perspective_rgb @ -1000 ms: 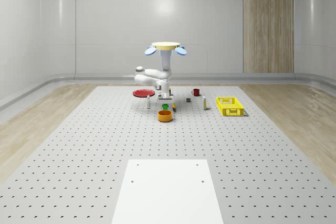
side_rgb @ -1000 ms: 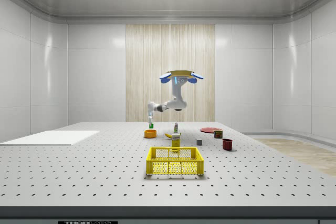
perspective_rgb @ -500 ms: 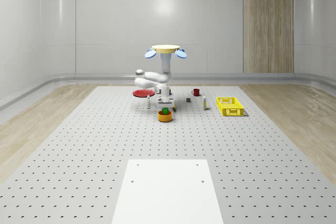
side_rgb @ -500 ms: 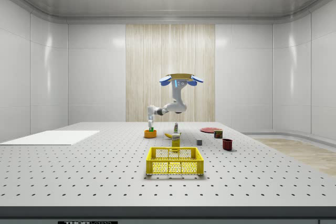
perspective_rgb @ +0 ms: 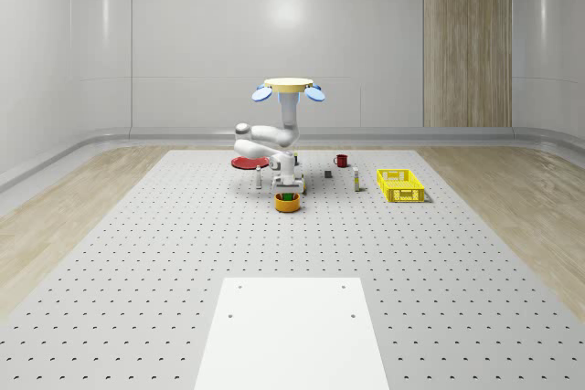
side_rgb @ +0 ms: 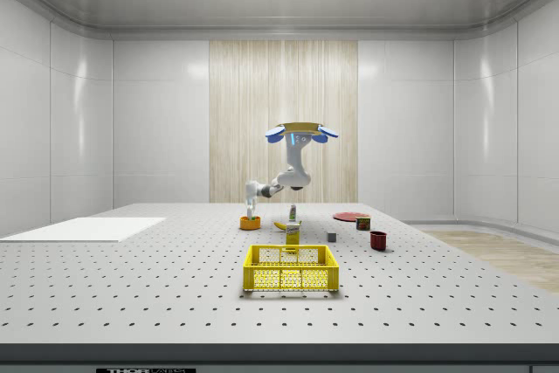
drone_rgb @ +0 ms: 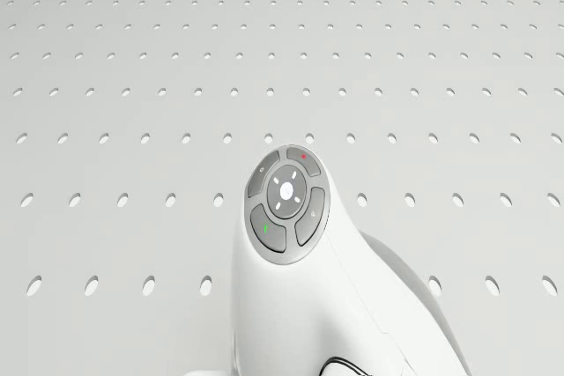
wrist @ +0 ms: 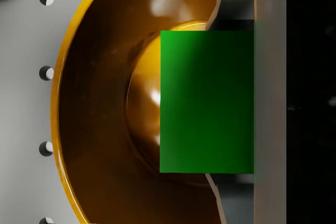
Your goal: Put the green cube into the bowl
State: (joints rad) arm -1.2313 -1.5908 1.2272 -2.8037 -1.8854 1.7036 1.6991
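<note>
Wrist view: green cube against claw finger, over bowl.

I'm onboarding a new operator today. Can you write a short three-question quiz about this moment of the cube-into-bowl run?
1. True or false: the green cube already lies loose on the table beside the bowl.
2. What is directly beneath the end effector? A) yellow basket B) orange bowl C) red plate
3. Fill in: the drone hovers above the ____ table.

Key: 1 false, the cube sits against a finger over the bowl's hollow. 2 B. 3 perforated.
</note>
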